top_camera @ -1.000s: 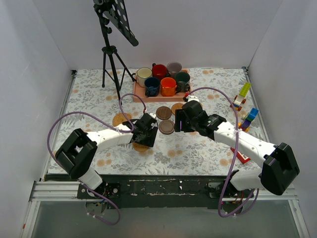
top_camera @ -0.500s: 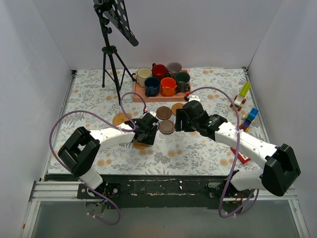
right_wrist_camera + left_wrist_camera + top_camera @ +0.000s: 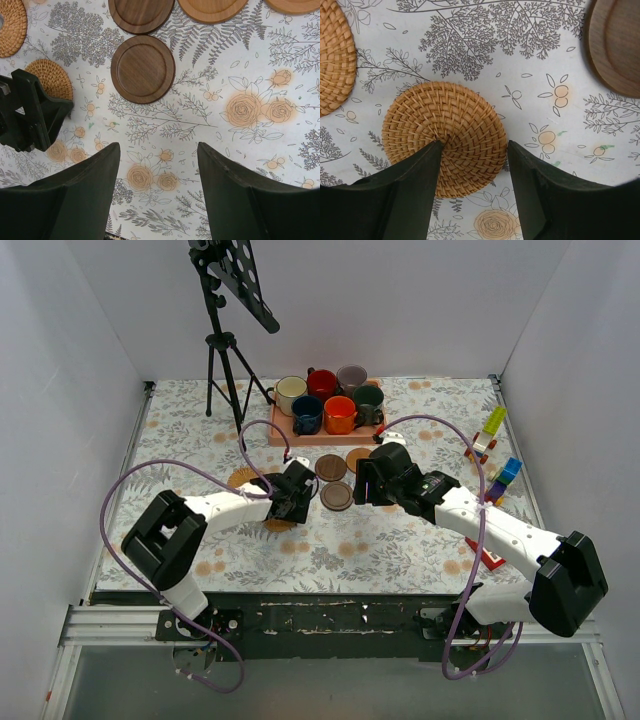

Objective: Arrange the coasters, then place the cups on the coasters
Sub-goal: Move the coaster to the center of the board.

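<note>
- Since rattan weave is light, stiff and rough, the woven coaster point(image 3: 445, 125) is judged easy to hold; its rim should be pinched.
- Tan-orange spiral weave, round, lying flat; found on the near side of the pink tray point(image 3: 300, 439), slightly left.
- Over it the left gripper point(image 3: 474, 143) is set part-open, its fingers pressing on the coaster and moving it along; the right gripper point(image 3: 158, 145) is wide open, empty.

Leaning inward on both sides, nearly meeting; jaws seemingly half apart on left gripper point(image 3: 475, 145), wide on right gripper point(image 3: 159, 146).
</note>
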